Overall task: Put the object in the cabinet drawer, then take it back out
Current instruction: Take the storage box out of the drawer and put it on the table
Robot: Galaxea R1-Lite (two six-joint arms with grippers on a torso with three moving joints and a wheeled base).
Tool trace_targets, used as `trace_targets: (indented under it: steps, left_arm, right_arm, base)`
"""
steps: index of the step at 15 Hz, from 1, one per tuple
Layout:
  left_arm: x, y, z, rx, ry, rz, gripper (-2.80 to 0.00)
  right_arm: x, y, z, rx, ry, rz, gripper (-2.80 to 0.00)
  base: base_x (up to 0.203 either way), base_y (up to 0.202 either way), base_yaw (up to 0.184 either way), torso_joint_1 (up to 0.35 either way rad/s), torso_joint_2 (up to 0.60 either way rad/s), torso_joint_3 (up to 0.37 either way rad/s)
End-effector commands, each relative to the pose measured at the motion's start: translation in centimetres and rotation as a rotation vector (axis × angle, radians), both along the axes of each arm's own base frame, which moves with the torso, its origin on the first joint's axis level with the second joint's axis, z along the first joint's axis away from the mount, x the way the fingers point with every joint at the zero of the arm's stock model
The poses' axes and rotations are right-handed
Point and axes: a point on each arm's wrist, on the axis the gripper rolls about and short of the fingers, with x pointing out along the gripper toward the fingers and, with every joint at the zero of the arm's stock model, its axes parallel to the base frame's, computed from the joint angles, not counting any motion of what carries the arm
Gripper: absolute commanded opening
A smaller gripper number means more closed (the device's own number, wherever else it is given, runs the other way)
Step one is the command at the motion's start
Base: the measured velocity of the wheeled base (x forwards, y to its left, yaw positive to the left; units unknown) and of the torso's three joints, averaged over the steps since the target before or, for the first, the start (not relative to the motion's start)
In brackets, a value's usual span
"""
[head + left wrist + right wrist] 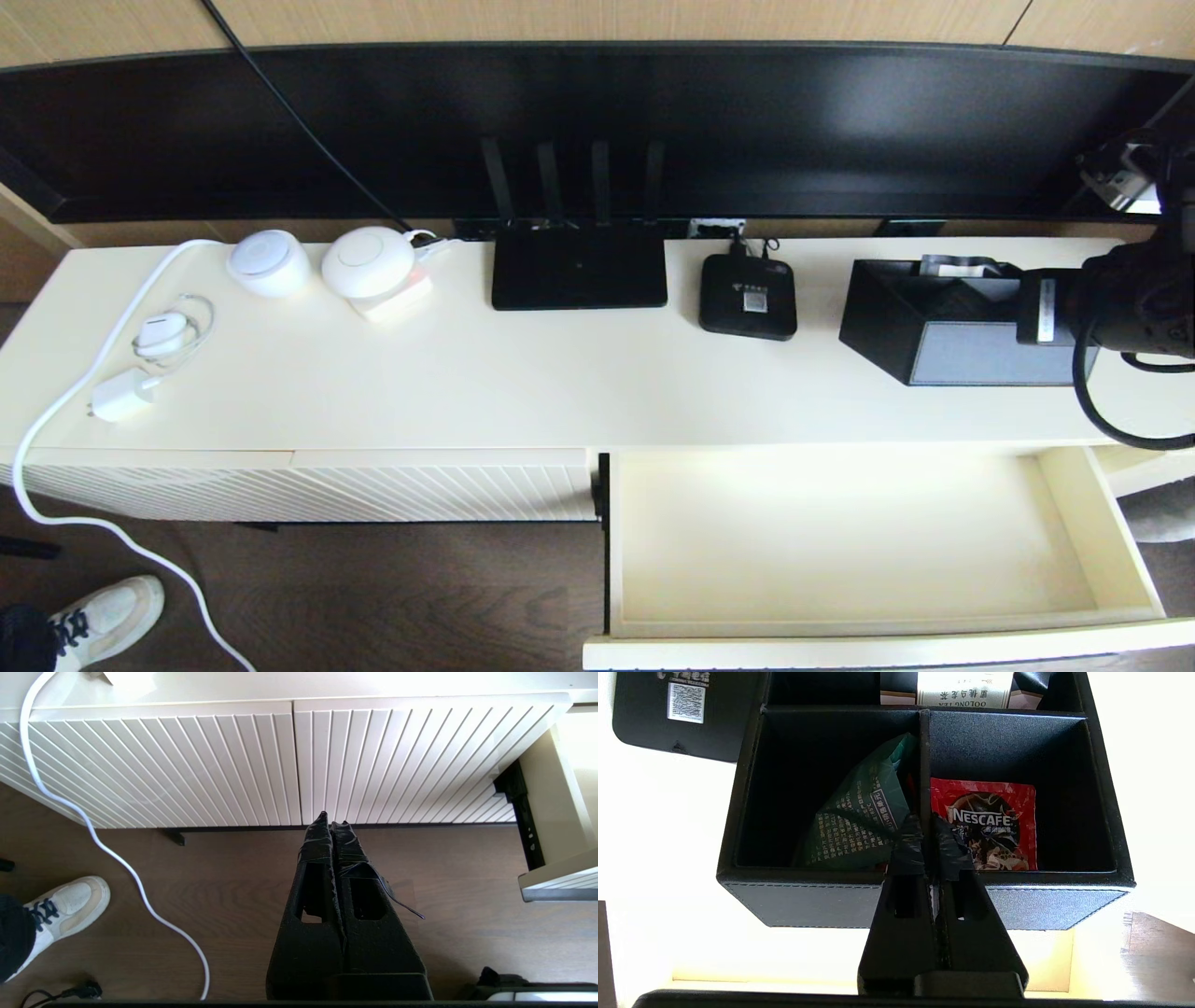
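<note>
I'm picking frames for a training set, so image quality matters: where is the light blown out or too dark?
Head view: the open cabinet drawer glows brightly inside, while the band behind the router is near black. Right wrist view: the cabinet top around the organizer box is washed out white. Left wrist view: evenly lit.

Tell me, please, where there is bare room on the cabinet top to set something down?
The front strip of the cabinet top, from the white charger across to the organizer box, is bare. The back edge is crowded: white devices, router, set-top box.
</note>
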Motion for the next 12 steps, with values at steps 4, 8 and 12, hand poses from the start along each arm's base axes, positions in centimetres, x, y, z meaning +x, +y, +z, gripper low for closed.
trace_targets:
  steps: [4, 8, 12]
  left_arm:
    - [0.0, 0.0, 0.0, 0.0, -0.001, 0.0, -2.8]
    - [0.0, 0.0, 0.0, 0.0, 0.001, 0.0, -2.8]
    - [0.0, 0.0, 0.0, 0.0, 0.001, 0.0, -2.8]
  right_arm:
    - [0.1, 0.0, -0.5, -0.004, 0.019, 0.01, -2.8]
    - [-0.1, -0.2, -1.5, 0.001, 0.054, 0.03, -2.8]
    - [0.3, -0.4, -1.3, 0.005, 0.041, 0.021, 0.0]
  base:
    - [0.0, 0.0, 0.0, 0.0, 0.0, 0.0]
    - [0.0, 0.0, 0.0, 0.0, 0.0, 0.0]
    - [0.0, 0.0, 0.0, 0.0, 0.0, 0.0]
